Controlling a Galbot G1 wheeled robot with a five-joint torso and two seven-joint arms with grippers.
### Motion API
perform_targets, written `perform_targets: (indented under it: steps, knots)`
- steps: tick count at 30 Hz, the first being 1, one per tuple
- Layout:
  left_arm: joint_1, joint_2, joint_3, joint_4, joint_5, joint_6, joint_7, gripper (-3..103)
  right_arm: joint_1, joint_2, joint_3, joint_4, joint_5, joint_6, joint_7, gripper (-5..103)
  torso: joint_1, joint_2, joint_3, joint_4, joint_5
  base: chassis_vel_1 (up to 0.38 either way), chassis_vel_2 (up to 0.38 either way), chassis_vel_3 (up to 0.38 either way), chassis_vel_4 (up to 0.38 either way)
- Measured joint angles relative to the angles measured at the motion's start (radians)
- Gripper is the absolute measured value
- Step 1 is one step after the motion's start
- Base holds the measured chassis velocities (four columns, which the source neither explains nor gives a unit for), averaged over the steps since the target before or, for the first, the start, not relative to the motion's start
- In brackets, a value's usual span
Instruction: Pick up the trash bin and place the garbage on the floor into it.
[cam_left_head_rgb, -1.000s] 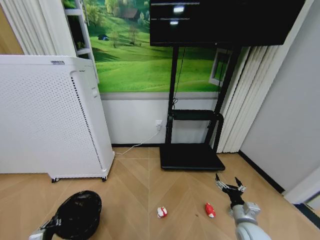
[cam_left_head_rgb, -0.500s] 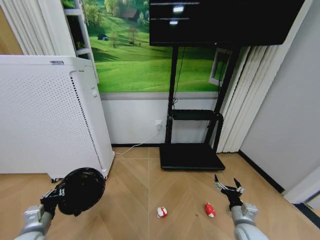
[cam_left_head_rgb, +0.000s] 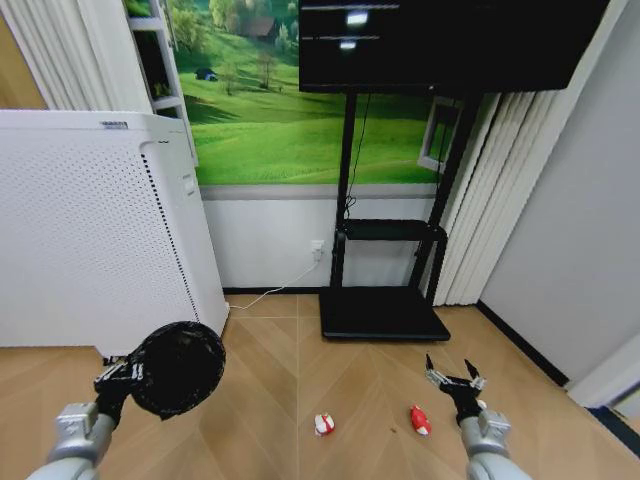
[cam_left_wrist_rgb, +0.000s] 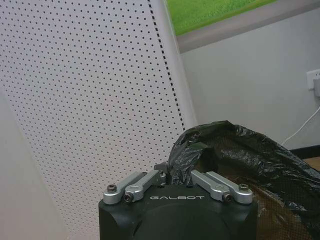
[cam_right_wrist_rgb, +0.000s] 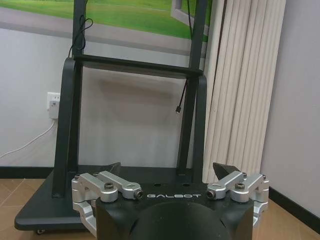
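the left gripper (cam_left_head_rgb: 122, 377), pinching the small black round trash bin (cam_left_head_rgb: 180, 366) by its bag-lined rim, had lifted it clear while the right gripper (cam_left_head_rgb: 452, 379) hung spread near the red garbage (cam_left_head_rgb: 420, 420).

Room with herringbone wood floor (cam_left_head_rgb: 290, 390). A tall white perforated appliance (cam_left_head_rgb: 100, 240) stands on the left. A green meadow mural (cam_left_head_rgb: 270, 110) covers the far wall. A black screen stand (cam_left_head_rgb: 385, 260) sits centre, pale curtains (cam_left_head_rgb: 480, 210) to its right

Looks like a living room setup, maybe a demo one. Herringbone wood floor (cam_left_head_rgb: 290, 370), big TV on a black stand (cam_left_head_rgb: 385, 310), white air purifier (cam_left_head_rgb: 100, 240), meadow mural (cam_left_head_rgb: 290, 100), pale curtains (cam_left_head_rgb: 490, 200).
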Motion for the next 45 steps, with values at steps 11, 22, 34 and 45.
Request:
perform_targets:
  steps: [11,22,34,45]
  knots:
    - [0.004,0.001,-0.006,0.018,0.0,-0.008,0.003,7,0.0,0.008,-0.013,-0.011,-0.005,0.006,0.0,100,0.0,0.0,0.0,-0.0001,0.0,0.056,0.064,-0.05,-0.049]
    - [-0.007,0.002,-0.007,0.033,-0.003,-0.011,0.004,7,0.007,0.008,-0.016,-0.018,-0.005,0.008,-0.001,100,0.0,0.0,0.0,0.0,-0.0002,0.231,0.227,-0.231,-0.225]
    - [-0.016,0.005,-0.006,0.036,-0.006,-0.012,0.005,7,0.012,0.008,-0.017,-0.021,0.0,0.012,-0.009,100,0.0,0.0,0.0,-0.0003,-0.0004,0.255,0.232,-0.257,-0.243]
    - [-0.049,0.002,0.032,0.047,-0.004,-0.016,0.014,7,0.029,-0.01,-0.037,-0.04,-0.024,0.015,-0.009,100,0.0,0.0,0.0,0.0003,0.0004,-0.013,-0.019,0.034,0.004]
